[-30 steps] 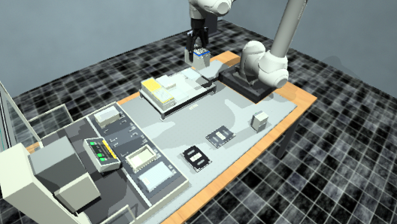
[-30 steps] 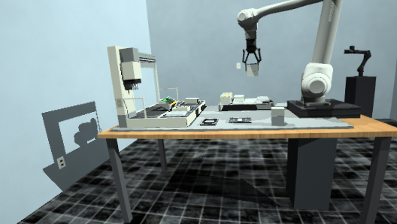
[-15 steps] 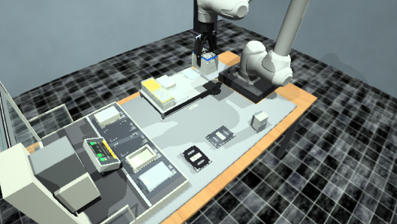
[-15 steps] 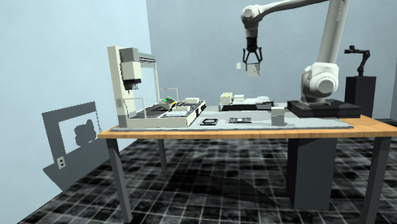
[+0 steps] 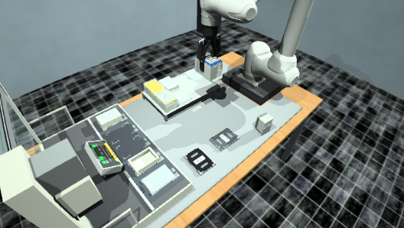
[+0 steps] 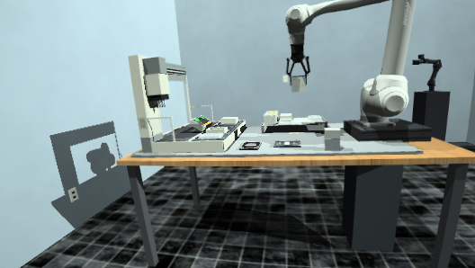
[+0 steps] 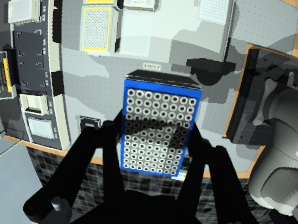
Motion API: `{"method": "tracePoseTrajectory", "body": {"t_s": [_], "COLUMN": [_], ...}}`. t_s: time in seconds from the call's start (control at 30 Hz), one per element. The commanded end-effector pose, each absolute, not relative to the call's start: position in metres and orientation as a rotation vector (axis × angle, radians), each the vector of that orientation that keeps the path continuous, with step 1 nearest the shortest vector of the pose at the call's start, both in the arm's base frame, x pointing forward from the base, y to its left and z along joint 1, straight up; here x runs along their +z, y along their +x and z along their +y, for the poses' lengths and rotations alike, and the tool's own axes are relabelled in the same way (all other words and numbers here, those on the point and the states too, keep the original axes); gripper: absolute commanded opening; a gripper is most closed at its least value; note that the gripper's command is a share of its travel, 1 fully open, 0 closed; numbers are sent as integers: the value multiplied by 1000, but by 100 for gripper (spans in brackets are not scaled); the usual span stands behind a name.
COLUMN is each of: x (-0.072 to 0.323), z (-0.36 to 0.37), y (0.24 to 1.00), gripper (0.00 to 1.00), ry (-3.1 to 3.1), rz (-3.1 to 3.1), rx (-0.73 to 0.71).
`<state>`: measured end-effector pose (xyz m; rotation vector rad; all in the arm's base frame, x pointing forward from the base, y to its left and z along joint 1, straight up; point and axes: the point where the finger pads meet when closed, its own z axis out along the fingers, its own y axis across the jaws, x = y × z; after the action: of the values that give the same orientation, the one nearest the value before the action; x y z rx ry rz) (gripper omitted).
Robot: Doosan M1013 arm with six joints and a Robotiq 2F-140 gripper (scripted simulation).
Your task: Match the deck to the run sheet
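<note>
My gripper (image 5: 208,51) is shut on a blue-rimmed tip rack (image 5: 210,67) with no cover on. It holds the rack high in the air above the far end of the table, as the side view shows (image 6: 297,83). In the wrist view the rack (image 7: 160,127) hangs between my two fingers, its rows of tips in sight. The deck (image 5: 134,151) lies at the near left. On it stand a white block (image 5: 109,118), an open reservoir (image 5: 144,159) and a lidded plate (image 5: 159,179), with bare positions between the block and the reservoir.
The shelf (image 5: 177,93) stands below and in front of the rack, with a yellow cover (image 5: 154,86), a yellow-rimmed rack (image 5: 168,98) and pale plates. Two black nests (image 5: 200,161) (image 5: 224,139) and a small grey box (image 5: 264,123) stand on the mat. The arm's base (image 5: 254,85) is at the right.
</note>
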<state>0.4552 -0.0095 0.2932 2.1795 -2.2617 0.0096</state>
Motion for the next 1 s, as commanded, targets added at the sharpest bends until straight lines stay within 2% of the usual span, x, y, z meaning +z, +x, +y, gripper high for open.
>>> {"method": "tracePoseTrajectory", "body": {"t_s": [0.0, 0.97], "x": [294, 294], "z": [-10, -10], "y": [469, 594], "gripper": [10, 10], "ry": [2180, 2180], "rz": [-2262, -2262], "rx": [10, 11]}}
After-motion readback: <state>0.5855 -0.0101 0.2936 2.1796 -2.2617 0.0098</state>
